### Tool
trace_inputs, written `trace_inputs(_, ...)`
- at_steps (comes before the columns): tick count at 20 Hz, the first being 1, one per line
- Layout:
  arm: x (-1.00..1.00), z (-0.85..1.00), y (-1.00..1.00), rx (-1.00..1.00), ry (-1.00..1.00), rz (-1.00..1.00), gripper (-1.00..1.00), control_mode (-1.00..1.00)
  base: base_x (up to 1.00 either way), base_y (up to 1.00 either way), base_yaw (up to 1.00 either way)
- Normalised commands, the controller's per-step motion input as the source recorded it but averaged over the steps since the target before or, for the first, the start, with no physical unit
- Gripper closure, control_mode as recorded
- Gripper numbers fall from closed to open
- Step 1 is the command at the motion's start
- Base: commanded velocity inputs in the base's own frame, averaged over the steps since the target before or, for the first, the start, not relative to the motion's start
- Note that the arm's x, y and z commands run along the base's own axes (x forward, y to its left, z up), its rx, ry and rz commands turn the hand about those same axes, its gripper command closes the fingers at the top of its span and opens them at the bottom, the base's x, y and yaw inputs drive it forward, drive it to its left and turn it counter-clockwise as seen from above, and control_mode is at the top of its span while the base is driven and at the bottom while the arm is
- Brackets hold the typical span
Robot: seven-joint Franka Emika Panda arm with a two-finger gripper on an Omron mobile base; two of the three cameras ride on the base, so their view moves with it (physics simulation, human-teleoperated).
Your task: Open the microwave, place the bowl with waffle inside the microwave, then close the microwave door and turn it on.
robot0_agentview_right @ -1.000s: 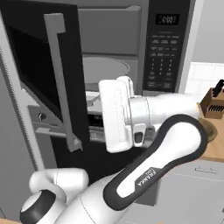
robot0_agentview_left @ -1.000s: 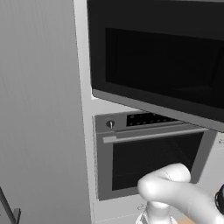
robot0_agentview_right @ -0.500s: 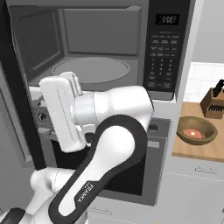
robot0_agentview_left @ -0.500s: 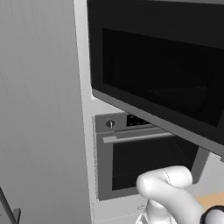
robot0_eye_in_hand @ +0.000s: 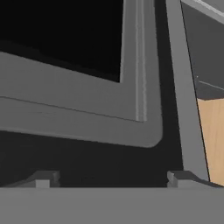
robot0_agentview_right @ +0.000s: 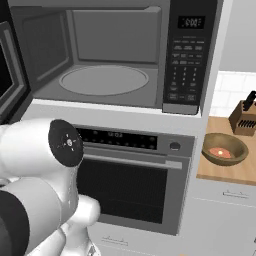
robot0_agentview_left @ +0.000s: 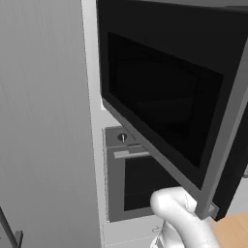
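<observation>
Hand view: fingers (robot0_eye_in_hand: 111, 178) spread open, microwave door (robot0_eye_in_hand: 87, 118) just ahead, untouched.

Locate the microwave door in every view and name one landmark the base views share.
Left base view: the microwave door swings out across the upper right, its dark window facing the camera.
Right base view: a sliver of it stands at the left edge, beside the open light grey cavity.
Hand view: its grey inner frame spans the middle, seen close up.
Shared landmark: the silver-framed oven below the microwave.
</observation>
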Motion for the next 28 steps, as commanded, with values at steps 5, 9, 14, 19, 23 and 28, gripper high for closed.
trace_inputs(5, 0.01, -0.04, 0.20, -0.02, 0.01, -0.05, -1.00, -1.00, 0.00, 0.00, 0.00)
trace_inputs(9, 0.00, 0.00, -1.00, 0.00, -0.04, -0.26, -1.00, -1.00, 0.00, 0.00, 0.00)
trace_inputs(14, 0.00, 0.00, -1.00, 0.00, 0.00, -0.33, -1.00, -1.00, 0.00, 0.00, 0.00)
trace_inputs(19, 0.03, 0.01, -1.00, -0.01, 0.01, -0.35, -1.00, -1.00, 0.00, 0.00, 0.00)
trace_inputs(23, 0.12, 0.00, -1.00, -0.04, 0.03, -0.39, -1.00, -1.00, 0.00, 0.00, 0.00)
trace_inputs(28, 0.38, -0.10, -1.00, -0.11, 0.05, -0.37, -1.00, -1.00, 0.00, 0.00, 0.00)
